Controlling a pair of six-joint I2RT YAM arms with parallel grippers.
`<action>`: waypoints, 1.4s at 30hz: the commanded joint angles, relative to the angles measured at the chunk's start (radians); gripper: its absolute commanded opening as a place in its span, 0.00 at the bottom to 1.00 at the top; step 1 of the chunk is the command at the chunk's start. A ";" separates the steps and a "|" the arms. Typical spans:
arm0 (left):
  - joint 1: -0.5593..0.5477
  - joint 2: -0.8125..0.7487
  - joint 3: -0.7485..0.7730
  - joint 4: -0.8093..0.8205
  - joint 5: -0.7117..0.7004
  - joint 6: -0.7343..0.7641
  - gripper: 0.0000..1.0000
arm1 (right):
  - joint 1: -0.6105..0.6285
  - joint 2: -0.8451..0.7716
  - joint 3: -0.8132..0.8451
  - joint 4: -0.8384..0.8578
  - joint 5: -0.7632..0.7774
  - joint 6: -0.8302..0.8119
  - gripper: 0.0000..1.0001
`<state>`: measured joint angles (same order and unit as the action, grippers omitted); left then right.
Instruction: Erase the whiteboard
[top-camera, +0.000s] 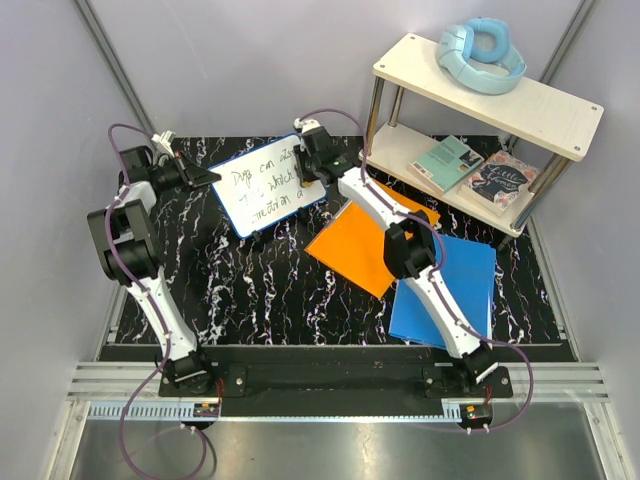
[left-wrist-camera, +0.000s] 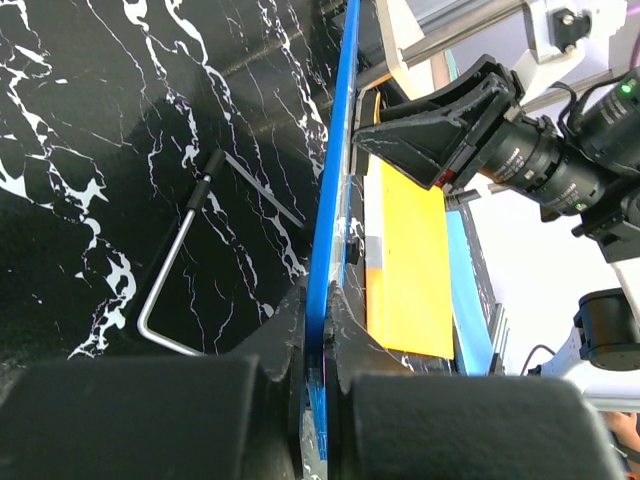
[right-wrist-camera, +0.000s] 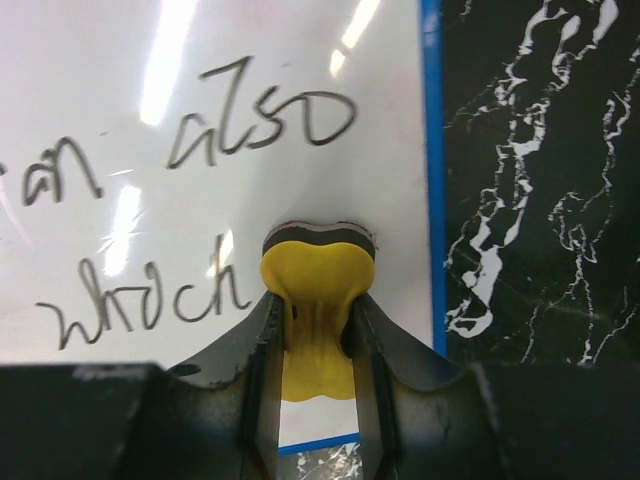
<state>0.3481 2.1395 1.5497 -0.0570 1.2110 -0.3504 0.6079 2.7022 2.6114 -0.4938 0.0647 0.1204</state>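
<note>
Gripping the left edge of the whiteboard (top-camera: 262, 190), the left tool (top-camera: 208, 177) is clenched on the thin blue frame. In the left wrist view its two dark fingers (left-wrist-camera: 290, 330) pinch the blue edge from both sides. The whiteboard is in the far left-centre part of the black marbled counter (top-camera: 250, 290), turned at an angle so that its right corner points toward the orange folder (top-camera: 355, 248). It does not lie flat.

The right tool (top-camera: 303, 168) is at the far right part of the board. It is closed on a yellow eraser (right-wrist-camera: 318, 270), which sits between its fingers and touches the white surface near the right blue frame. Black handwritten text covers the board; in the right wrist view the words "also" and "which" are readable just to the left of the eraser.

In the left wrist view a bent metal rod (left-wrist-camera: 180, 270) with a black tip props up the board from behind.

The orange folder lies just to the right of the whiteboard, and the blue folder (top-camera: 465, 285) is nearer to the arm bases, partly under the right arm. At the far right stands a light wooden shelf (top-camera: 520, 100). Pale blue headphones (top-camera: 480, 55) are on its upper board, and two books — a teal book (top-camera: 445, 162) and a pinkish patterned book (top-camera: 503, 180) — are on its lower board.
</note>
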 joint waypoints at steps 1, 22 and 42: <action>-0.015 -0.029 -0.022 -0.078 -0.079 0.152 0.00 | 0.104 0.033 0.041 -0.020 -0.033 -0.030 0.00; -0.086 -0.205 -0.097 -0.253 -0.197 0.430 0.00 | 0.389 0.099 0.110 -0.012 0.110 -0.157 0.00; -0.093 -0.293 -0.132 -0.425 -0.294 0.669 0.00 | 0.198 -0.015 0.029 0.052 0.311 0.064 0.00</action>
<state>0.2924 1.8900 1.4631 -0.3370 1.0798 0.1532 0.9508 2.7041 2.6781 -0.5182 0.2665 0.1211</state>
